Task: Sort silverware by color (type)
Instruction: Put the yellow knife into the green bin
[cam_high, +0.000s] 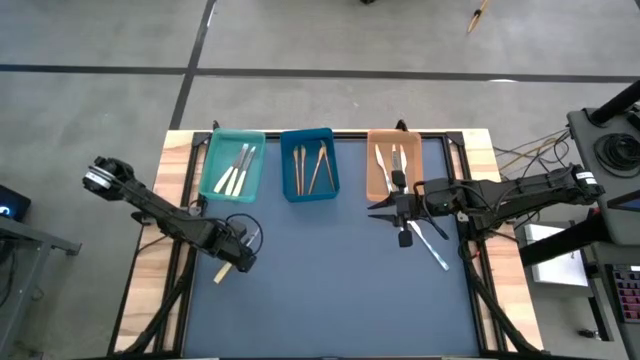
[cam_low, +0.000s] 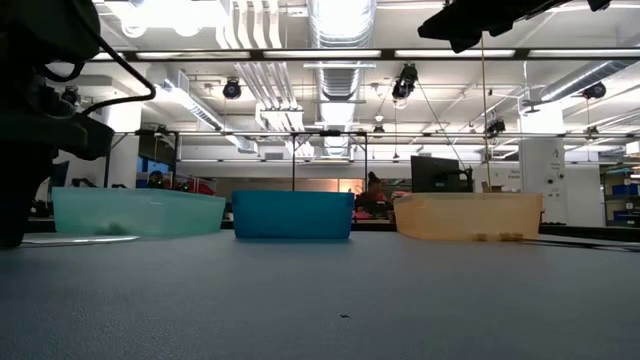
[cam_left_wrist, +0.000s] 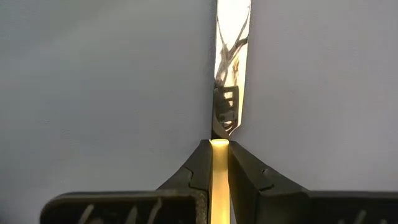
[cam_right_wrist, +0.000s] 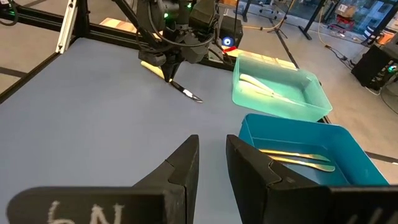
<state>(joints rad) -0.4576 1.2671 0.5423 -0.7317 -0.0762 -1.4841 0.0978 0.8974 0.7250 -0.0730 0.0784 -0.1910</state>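
My left gripper (cam_high: 236, 260) stands at the table's near left, pointing down, shut on a knife with a cream-yellow handle (cam_high: 222, 272) and a shiny blade (cam_left_wrist: 230, 68). The right wrist view shows the same knife (cam_right_wrist: 185, 91) below that gripper. My right gripper (cam_right_wrist: 211, 163) hangs above the table's middle right, level, open with nothing between its fingers. One more piece of silverware (cam_high: 436, 247) lies on the table under the right arm. At the far edge stand a teal tray (cam_high: 214, 170), a blue tray (cam_high: 290, 185) and an orange tray (cam_high: 374, 185), each holding silverware. My left gripper pinches the knife's cream-yellow handle (cam_left_wrist: 219, 155) between its two fingers, close to where the blade begins. The fingers come from above, pointing down, and lie across the knife. The knife lies level at the table top, its handle end sticking out toward the near left.
The teal tray holds cream-handled pieces (cam_high: 236, 168), the blue tray tan-brown ones (cam_high: 312, 168), the orange tray silver ones (cam_high: 393, 160). A broad stretch of dark mat (cam_high: 320, 280) lies between the arms. Wooden table edges and cables run along both sides.
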